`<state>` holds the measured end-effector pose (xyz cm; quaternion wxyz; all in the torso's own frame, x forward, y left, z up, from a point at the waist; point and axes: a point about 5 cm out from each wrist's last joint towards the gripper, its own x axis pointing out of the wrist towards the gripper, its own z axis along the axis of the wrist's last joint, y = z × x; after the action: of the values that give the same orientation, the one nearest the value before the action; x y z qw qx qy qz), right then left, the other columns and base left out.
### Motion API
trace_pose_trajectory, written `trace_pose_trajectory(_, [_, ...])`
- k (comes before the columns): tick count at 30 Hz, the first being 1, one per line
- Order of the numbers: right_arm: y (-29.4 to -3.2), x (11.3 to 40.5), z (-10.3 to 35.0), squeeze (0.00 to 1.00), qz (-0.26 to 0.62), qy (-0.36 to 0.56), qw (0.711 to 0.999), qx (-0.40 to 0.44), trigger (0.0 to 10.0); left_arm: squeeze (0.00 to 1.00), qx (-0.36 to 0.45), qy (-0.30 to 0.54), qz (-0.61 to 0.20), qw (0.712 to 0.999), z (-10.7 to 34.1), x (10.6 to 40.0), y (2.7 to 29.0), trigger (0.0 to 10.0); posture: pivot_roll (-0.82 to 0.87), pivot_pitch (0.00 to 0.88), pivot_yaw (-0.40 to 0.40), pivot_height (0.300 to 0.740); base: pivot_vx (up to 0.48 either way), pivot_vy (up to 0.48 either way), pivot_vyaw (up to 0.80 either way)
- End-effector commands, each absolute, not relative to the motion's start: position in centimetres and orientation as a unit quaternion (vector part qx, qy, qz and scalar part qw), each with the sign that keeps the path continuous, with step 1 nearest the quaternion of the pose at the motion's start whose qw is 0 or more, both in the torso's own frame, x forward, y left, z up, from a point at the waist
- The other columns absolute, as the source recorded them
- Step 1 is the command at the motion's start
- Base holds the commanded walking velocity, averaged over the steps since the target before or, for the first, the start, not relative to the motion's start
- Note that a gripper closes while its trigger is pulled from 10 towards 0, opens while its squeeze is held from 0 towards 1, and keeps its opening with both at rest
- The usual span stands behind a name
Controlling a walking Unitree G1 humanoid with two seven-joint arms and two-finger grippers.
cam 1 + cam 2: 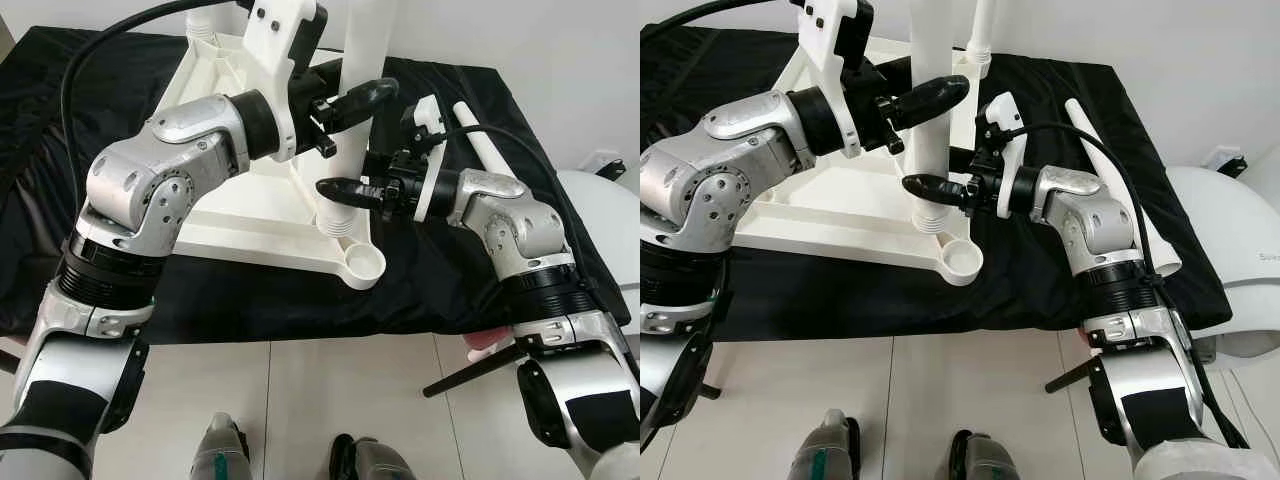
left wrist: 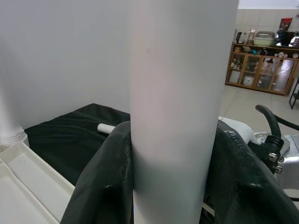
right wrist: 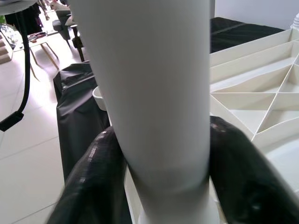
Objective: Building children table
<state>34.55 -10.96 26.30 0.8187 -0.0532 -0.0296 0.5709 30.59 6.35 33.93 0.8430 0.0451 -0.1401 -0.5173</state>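
Nearest us, the right gripper clasps the upright white table leg low, just above its threaded base; our left gripper clamps the same leg higher, fingers pressed against both sides. We see the leg held above a corner of the inverted white tabletop, on a black cloth, a spare leg beside it

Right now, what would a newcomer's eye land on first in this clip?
Both grippers clamp one upright white table leg: the left gripper higher up, the right gripper lower, near its threaded base. The leg is held above a corner of the upturned white tabletop on a black cloth, where a spare leg lies.
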Motion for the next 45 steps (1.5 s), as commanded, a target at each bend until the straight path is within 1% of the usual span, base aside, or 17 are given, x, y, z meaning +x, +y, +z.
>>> trace_pose_trajectory(1, [-11.2, 34.6, 26.9, 0.0, 0.571, -0.036, 0.819, -0.053, 0.0, 0.0, 0.074, -0.162, -0.614, 0.769, 34.8, 28.8, 5.3, 10.0, 0.11, 0.076, -0.058, 0.74, 0.0, 0.0, 0.0])
trace_pose_trajectory(16, [-11.2, 34.8, 27.1, 0.0, 0.567, -0.046, 0.821, -0.045, 0.0, 0.0, 0.069, -0.169, -0.616, 0.766, 35.2, 28.8, 5.3, 10.0, 0.12, 0.087, -0.058, 0.74, 0.0, 0.0, 0.0])
trace_pose_trajectory(17, [-11.2, 34.8, 27.1, 0.0, 0.565, -0.046, 0.823, -0.044, 0.9, 0.0, 0.069, -0.169, -0.616, 0.766, 35.2, 28.8, 5.3, 10.0, 0.12, 0.088, -0.058, 0.74, 0.0, 0.0, 0.0])
trace_pose_trajectory(18, [-11.2, 34.9, 27.1, 0.0, 0.564, -0.046, 0.824, -0.044, 4.3, 0.0, 0.068, -0.169, -0.616, 0.766, 35.2, 28.8, 5.3, 10.0, 0.12, 0.088, -0.058, 0.74, 0.0, 0.0, 0.0])
trace_pose_trajectory(19, [-11.2, 34.9, 27.1, 0.0, 0.564, -0.046, 0.824, -0.044, 4.3, 0.0, 0.068, -0.169, -0.616, 0.766, 35.2, 28.8, 5.3, 10.0, 0.12, 0.088, -0.058, 0.74, 0.0, 0.0, 0.0])
trace_pose_trajectory(20, [-11.2, 34.9, 27.1, 0.0, 0.564, -0.045, 0.824, -0.043, 10.0, 0.0, 0.069, -0.169, -0.616, 0.766, 35.2, 28.8, 5.2, 10.0, 0.12, 0.089, -0.058, 0.74, 0.0, 0.0, 0.0])
trace_pose_trajectory(27, [-11.2, 34.9, 27.1, 0.0, 0.563, -0.047, 0.824, -0.044, 10.0, 0.0, 0.068, -0.171, -0.622, 0.762, 35.3, 28.6, 5.2, 10.0, 0.11, 0.09, -0.057, 0.74, 0.0, 0.0, 0.0])
trace_pose_trajectory(28, [-11.2, 34.9, 27.1, 0.0, 0.561, -0.048, 0.825, -0.043, 10.0, 1.0, 0.052, -0.173, -0.626, 0.759, 35.5, 28.6, 5.4, 10.0, 0.11, 0.09, -0.057, 0.74, 0.0, 0.0, 0.0])
trace_pose_trajectory(34, [-11.3, 35.1, 27.2, 0.0, 0.553, -0.053, 0.831, -0.037, 10.0, 1.0, 0.038, -0.172, -0.628, 0.758, 35.7, 28.6, 5.6, 10.0, 0.11, 0.089, -0.058, 0.74, 0.0, 0.0, 0.0])
trace_pose_trajectory(40, [-11.4, 35.3, 27.3, 0.0, 0.543, -0.056, 0.837, -0.033, 10.0, 1.0, 0.023, -0.171, -0.62, 0.766, 35.9, 28.7, 5.9, 10.0, 0.11, 0.087, -0.06, 0.74, 0.0, 0.0, 0.0])
trace_pose_trajectory(41, [-11.4, 35.3, 27.3, 0.0, 0.54, -0.059, 0.839, -0.031, 10.0, 1.0, 0.021, -0.171, -0.615, 0.769, 36.0, 28.8, 6.0, 10.0, 0.11, 0.087, -0.059, 0.74, 0.0, 0.0, 0.0])
trace_pose_trajectory(42, [-11.4, 35.3, 27.3, 0.0, 0.536, -0.063, 0.842, -0.028, 10.0, 1.0, 0.017, -0.168, -0.604, 0.779, 36.0, 29.2, 6.4, 10.0, 0.11, 0.085, -0.057, 0.74, 0.0, 0.0, 0.0])
trace_pose_trajectory(43, [-11.4, 35.3, 27.3, 0.0, 0.536, -0.063, 0.842, -0.028, 10.0, 1.0, 0.017, -0.168, -0.604, 0.779, 36.0, 29.2, 6.4, 10.0, 0.11, 0.085, -0.057, 0.74, 0.0, 0.0, 0.0])
trace_pose_trajectory(45, [-11.7, 35.5, 27.4, 0.0, 0.523, -0.071, 0.849, -0.021, 10.0, 1.0, 0.011, -0.166, -0.581, 0.797, 35.7, 30.1, 7.3, 10.0, 0.11, 0.084, -0.055, 0.74, 0.0, 0.0, 0.0])
